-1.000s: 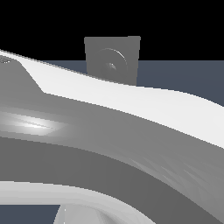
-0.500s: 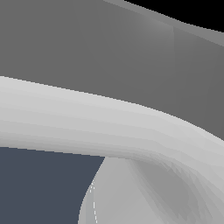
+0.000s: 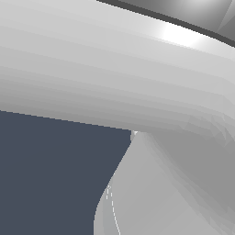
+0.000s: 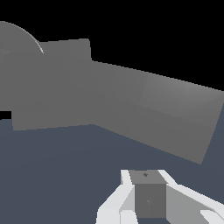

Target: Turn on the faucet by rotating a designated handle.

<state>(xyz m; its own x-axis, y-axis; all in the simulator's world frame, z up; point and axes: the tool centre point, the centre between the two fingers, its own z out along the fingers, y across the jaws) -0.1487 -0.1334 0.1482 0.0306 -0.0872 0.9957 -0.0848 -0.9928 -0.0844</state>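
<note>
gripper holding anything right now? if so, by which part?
Nothing held. In the wrist view the gripper sits apart from the handle, floor visible between them. The exterior view is blocked by the arm.

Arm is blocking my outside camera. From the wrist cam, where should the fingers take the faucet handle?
Judging by the wrist view, grip the handle near its squared free end, far from the hub: most leverage there. Close across its narrow thickness; the broad face looks too wide. Gripper state unclear.

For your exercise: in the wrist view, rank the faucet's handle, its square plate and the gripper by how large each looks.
1. handle, though nearness to the camera may inflate it.
2. square plate, partly cut off, so the ranking against the handle is unsure.
3. gripper, clearly smallest.
</note>
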